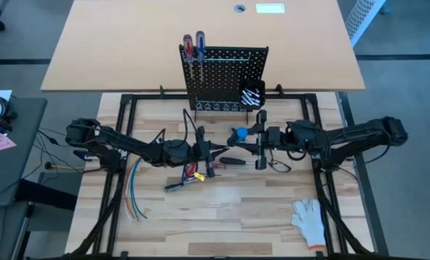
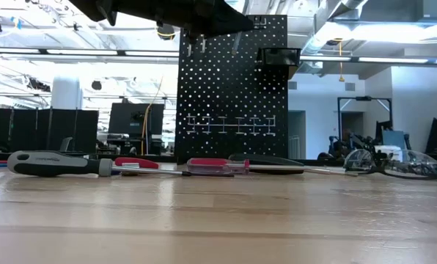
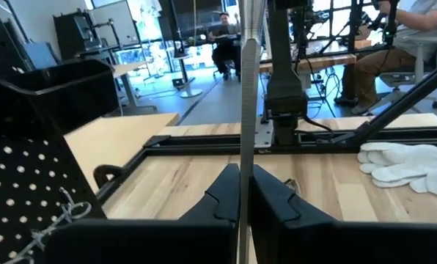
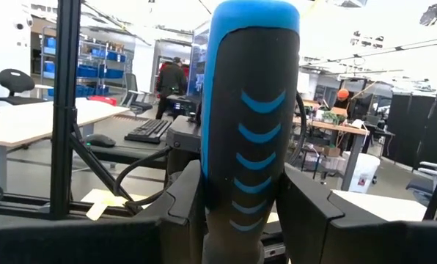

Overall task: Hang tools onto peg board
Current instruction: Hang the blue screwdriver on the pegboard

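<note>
The high view looks straight down on the tabletop (image 1: 229,209), with the peg board (image 1: 226,76) at twelve o'clock. The low view sits at tabletop height, facing the same peg board (image 2: 233,88). Each wrist view looks closely past its own tool toward the room.

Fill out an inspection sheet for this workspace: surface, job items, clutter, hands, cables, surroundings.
Surface: wooden table top inside a black frame.
Job's things: peg board upright at the table's far edge, two screwdrivers already hung at its top left, small bin at lower right. More screwdrivers and red-handled pliers lie mid-table.
Clutter: white glove near right; bundle of coloured wires near left.
Hands: left hand shut on a thin metal shaft; right hand shut on a blue-and-black screwdriver handle.
Cables: loose leads by the left arm's base.
Surroundings: people at desks beyond the table.
</note>
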Motion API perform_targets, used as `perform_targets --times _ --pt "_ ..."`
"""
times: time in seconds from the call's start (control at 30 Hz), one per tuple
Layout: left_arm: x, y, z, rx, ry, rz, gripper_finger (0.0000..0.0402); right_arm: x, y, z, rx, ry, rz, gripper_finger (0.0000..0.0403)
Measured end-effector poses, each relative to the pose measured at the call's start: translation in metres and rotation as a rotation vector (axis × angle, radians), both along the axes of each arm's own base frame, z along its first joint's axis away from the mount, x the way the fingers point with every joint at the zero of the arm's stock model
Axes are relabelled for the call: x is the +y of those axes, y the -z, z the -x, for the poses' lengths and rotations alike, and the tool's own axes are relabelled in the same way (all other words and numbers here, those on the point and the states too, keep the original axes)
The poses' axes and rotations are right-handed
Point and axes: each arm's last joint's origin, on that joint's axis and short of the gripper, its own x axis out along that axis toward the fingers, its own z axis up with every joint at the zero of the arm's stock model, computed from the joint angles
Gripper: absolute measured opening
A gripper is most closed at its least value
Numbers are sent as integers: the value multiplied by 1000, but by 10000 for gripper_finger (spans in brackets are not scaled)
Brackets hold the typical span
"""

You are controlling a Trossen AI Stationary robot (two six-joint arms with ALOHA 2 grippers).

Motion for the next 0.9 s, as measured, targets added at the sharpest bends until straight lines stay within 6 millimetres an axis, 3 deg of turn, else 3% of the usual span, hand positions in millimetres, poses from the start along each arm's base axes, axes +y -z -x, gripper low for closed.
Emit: perform_targets --times 0.07,0.27,0.37,0.53,0.67,0.9 --pt "1 1 0 2 8 18 4 0 1 0 10 2 -6 137" --pt "10 3 -1 0 1 94 2 -4 -3 13 62 81 -43 288" --pt "16 3 -1 -5 -22 123 2 -4 -9 32 96 155 -58 323" --pt "26 -1 -1 -55 -70 143 1 6 -11 59 183 146 -103 320" --pt "41 -8 -1 -132 -116 163 1 19 -3 68 264 80 -152 306" --pt "71 -44 14 -190 -278 162 1 50 49 64 419 -14 -240 301"
